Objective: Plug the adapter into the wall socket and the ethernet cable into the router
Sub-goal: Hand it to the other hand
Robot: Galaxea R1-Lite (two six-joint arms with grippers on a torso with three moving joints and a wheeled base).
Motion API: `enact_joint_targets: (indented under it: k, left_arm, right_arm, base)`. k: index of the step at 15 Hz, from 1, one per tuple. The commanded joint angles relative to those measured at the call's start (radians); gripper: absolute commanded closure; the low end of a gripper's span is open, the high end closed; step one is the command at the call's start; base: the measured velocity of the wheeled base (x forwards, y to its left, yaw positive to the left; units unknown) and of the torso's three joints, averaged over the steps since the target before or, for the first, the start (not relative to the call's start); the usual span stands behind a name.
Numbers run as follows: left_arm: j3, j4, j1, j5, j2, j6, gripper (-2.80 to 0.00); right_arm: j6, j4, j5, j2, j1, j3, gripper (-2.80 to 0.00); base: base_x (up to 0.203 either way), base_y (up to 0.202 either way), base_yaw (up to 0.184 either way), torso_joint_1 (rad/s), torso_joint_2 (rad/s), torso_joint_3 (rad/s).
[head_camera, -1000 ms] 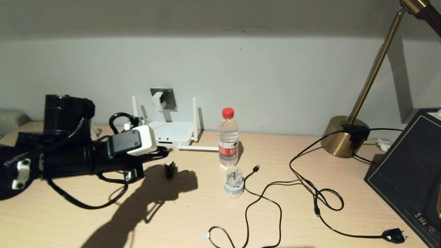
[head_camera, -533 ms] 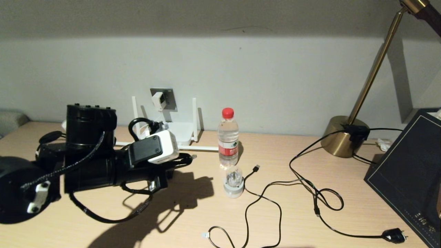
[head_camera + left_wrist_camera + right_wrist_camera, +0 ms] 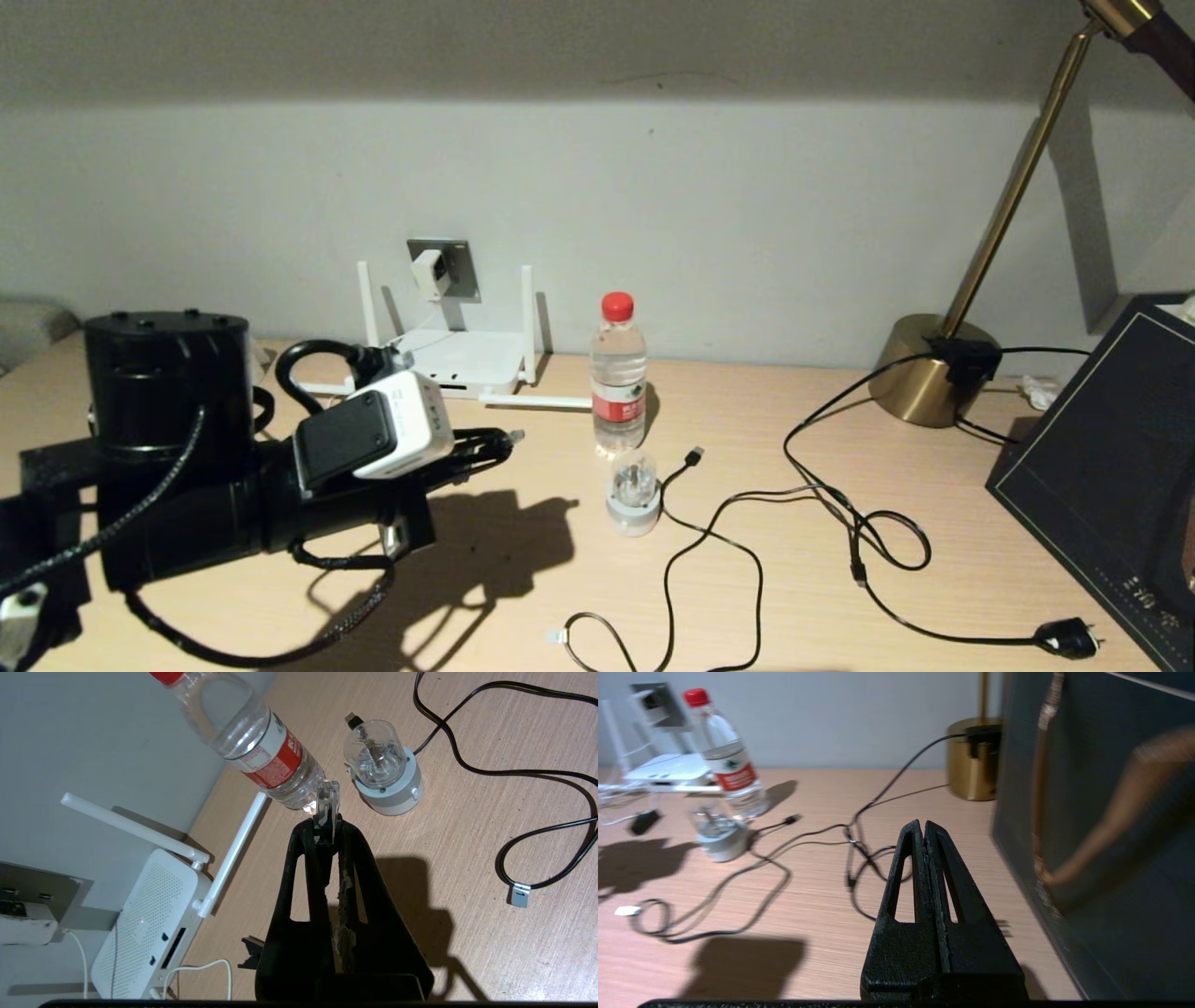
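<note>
Swung out from the router (image 3: 464,359), now clear of its front.
Left gripper (image 3: 327,823) clamped on the ethernet cable (image 3: 326,805) plug, above the table (image 3: 747,607) near bottle (image 3: 618,373); adapter (image 3: 428,273) in wall socket (image 3: 446,268); right gripper (image 3: 924,833) closed, empty.

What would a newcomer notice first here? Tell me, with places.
The big black left arm fills the near left of the desk, its left gripper shut on the ethernet cable by its clear plug, short of the router. Behind the router, the adapter already sits in the wall socket. To the right stand a red-capped water bottle and a brass lamp amid loose black cables.
</note>
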Motion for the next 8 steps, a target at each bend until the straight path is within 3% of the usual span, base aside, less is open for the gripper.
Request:
enact_joint_targets:
  k: [1,4,6,8]
  left_arm:
    - [-0.020,-0.004,-0.003,-0.003,-0.002,0.006,0.00]
    - [-0.071,-0.004,-0.025,0.010,0.012,0.007,0.00]
    - [-0.095,-0.006,-0.033,0.021,0.015,0.006,0.00]
    - [-0.129,-0.006,-0.057,0.025,0.037,0.017,0.00]
  right_arm:
    - [0.018,-0.005,0.099,0.330,0.002,-0.111,0.00]
    - [0.040,-0.014,0.389,0.617,0.034,-0.305,0.00]
    - [0.084,-0.015,0.472,0.752,0.077,-0.424,0.00]
    - [0.136,-0.018,0.498,0.853,0.200,-0.495,0.00]
  base:
    - [0.000,0.000,0.000,0.000,0.00,0.000]
    - [0.000,0.000,0.000,0.000,0.00,0.000]
    - [0.000,0.000,0.000,0.000,0.00,0.000]
    - [0.000,0.000,0.000,0.000,0.00,0.000]
